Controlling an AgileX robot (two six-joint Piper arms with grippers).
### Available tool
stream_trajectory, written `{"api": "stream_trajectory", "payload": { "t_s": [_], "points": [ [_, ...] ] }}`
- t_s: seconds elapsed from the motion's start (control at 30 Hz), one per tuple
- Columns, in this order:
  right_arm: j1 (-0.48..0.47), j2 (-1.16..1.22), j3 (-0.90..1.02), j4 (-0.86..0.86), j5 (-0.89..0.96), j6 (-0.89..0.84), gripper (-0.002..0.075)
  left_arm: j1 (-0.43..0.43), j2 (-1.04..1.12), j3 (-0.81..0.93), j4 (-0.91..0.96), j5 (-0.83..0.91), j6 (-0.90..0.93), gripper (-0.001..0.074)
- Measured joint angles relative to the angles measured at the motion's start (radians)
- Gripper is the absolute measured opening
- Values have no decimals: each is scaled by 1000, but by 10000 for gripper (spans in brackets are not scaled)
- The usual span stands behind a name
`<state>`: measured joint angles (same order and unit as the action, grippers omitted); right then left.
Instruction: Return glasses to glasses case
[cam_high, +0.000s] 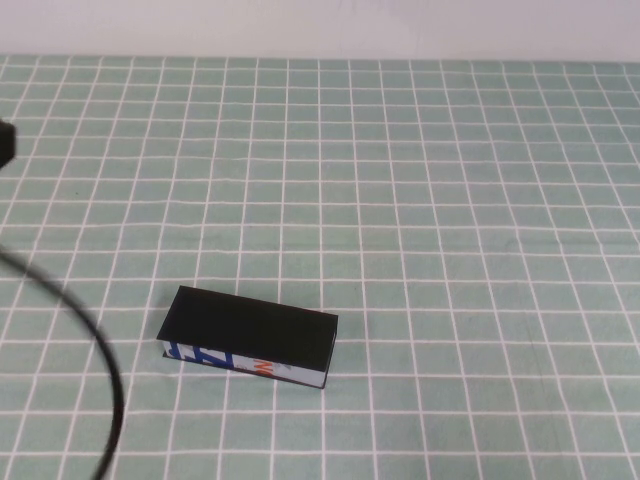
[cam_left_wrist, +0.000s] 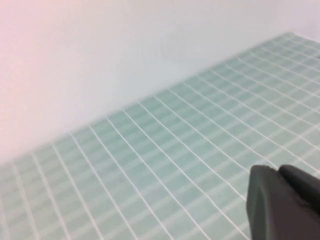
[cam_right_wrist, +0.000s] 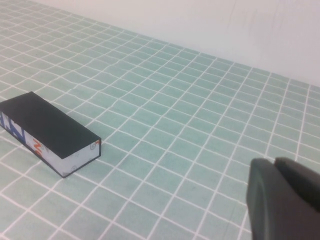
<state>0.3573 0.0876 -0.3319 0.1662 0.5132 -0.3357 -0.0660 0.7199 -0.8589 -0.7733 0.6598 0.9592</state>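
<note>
Currently the glasses case (cam_high: 247, 335) is lying on the green checked tablecloth (cam_high: 450, 200), towards the near edge and left of centre in the high view, with its black lid down flat and its white printed front side facing the robot. No glasses are showing anywhere on the cloth in any of the three views; with the lid shut, whether they are sitting inside cannot be confirmed, though my reading is that they probably are, which would put the task at or very near its end. Both arms are sitting well away from the case. The left gripper (cam_left_wrist: 285, 205) is showing only as a dark body at the corner of its own wrist view, looking over bare cloth towards the white wall (cam_left_wrist: 125, 50); its fingers are together, holding nothing. The right gripper (cam_right_wrist: 282, 200) is likewise appearing as a dark mass at the edge of its wrist view, well apart from the case (cam_right_wrist: 47, 132), its fingers also together, holding nothing. A black cable (cam_high: 95, 350) is curving across the left edge of the high view. If the glasses are inside, nothing is remaining but parking the arms.
</note>
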Motion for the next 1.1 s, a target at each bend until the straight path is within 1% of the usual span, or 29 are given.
{"api": "stream_trajectory", "payload": {
  "t_s": [0.13, 0.23, 0.3, 0.5, 0.57, 0.63, 0.7, 0.9, 1.1],
  "points": [
    [0, 0, 0, 20, 0, 0, -12, -91, -142, 52, 161, -85, -174, -2],
    [0, 0, 0, 25, 0, 0, -12, -119, -240, 121, 284, -153, -348, -2],
    [0, 0, 0, 25, 0, 0, -12, -124, -298, 181, 404, -190, -507, -2],
    [0, 0, 0, 25, 0, 0, -12, -128, -522, 448, 888, -280, -1117, -2],
    [0, 0, 0, 28, 0, 0, -11, -128, -597, 531, 985, -285, -1243, -2],
    [0, 0, 0, 28, 0, 0, -12, -128, -666, 609, 1033, -287, -1286, -2],
    [0, 0, 0, 28, 0, 0, -12, -130, -718, 687, 1053, -293, -1288, -2],
    [0, -1, 0, 30, 0, 0, -12, -132, -731, 859, 1064, -281, -1276, -2],
    [0, -1, 0, 32, 2, 0, -12, -132, -732, 876, 1064, -265, -1284, -2]
  ]
}}
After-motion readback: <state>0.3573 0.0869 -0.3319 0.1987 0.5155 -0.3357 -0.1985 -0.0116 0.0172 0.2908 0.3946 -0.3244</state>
